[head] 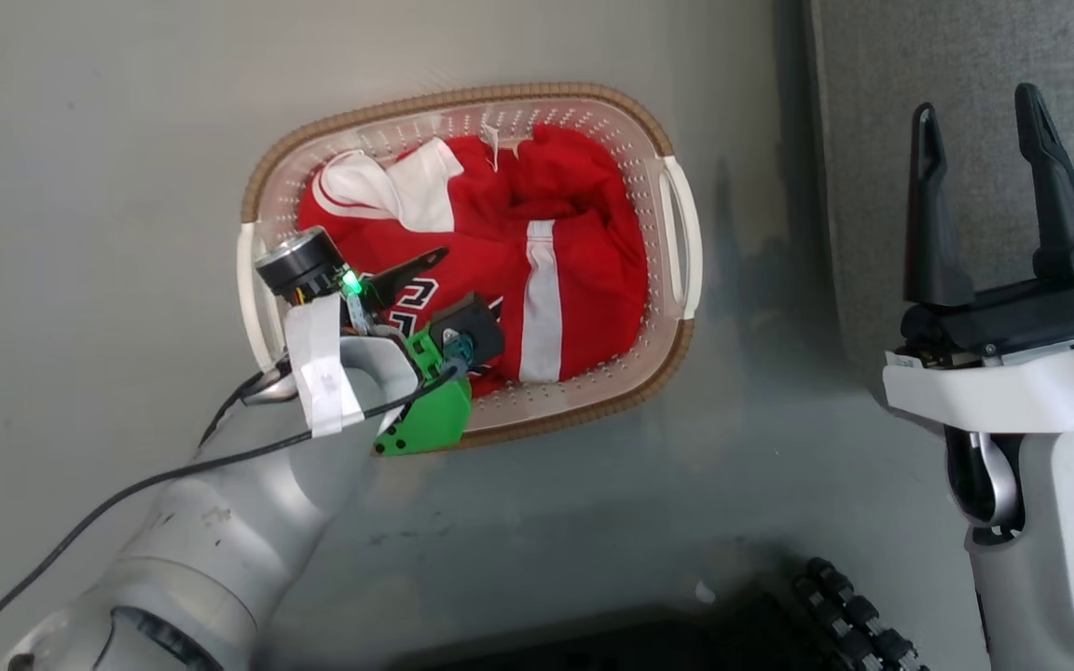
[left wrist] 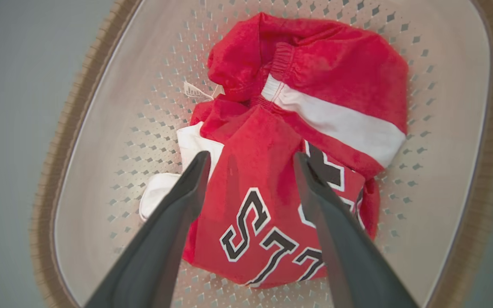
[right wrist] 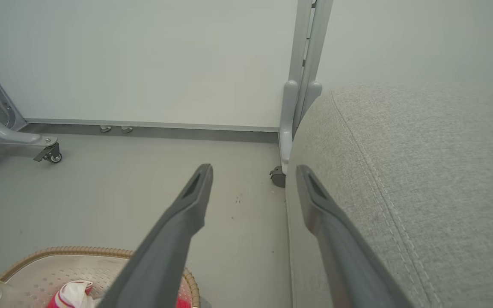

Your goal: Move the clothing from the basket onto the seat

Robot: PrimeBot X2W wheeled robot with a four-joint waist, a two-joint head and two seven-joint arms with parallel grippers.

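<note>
Red clothing lies bunched in the cream basket on the grey floor. The left gripper is poised over the lettered jersey, fingers spread and grasping nothing. Beside the basket's right stands the grey seat, with the right gripper at its edge, fingers released, and a wheeled grey post at its far corner.

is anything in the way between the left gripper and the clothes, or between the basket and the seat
Nothing visible does. The open left gripper points straight at the clothing in the basket, nothing between them. Toward the seat there is just the basket's wall to lift over and a strip of floor.
</note>
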